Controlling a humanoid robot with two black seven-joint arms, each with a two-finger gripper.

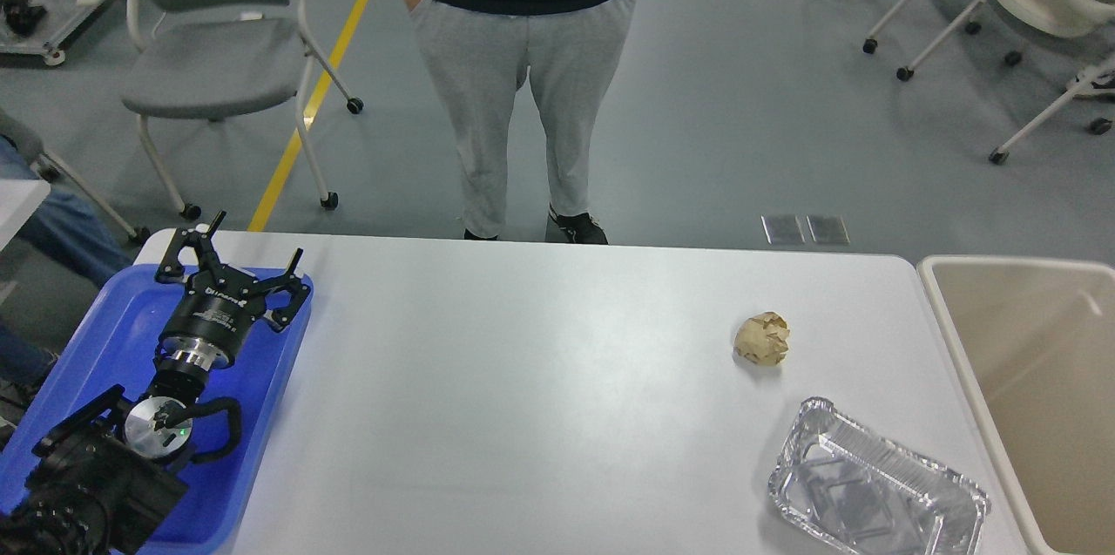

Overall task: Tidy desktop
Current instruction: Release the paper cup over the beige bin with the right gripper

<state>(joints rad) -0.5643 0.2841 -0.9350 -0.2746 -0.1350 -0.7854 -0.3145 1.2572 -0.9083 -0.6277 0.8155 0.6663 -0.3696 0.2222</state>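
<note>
**Litter waiting by the bin while the left arm is hanging over the tray**

Rubbish is sitting toward the right side of the table (540, 381), which is filling the lower frame: a crumpled paper ball (762, 338) and, nearer the front right corner, an empty foil container (875, 494). Both are lying close to the beige bin (1028, 416) standing against the table's right edge, probably their destination. The left gripper (239, 263) is hovering over the blue tray (261, 416) at the left edge, its fingers spread wide and gripping nothing, seemingly free for a next pick. The right gripper is not showing. A person (523, 76) is standing beyond the far edge.
</note>
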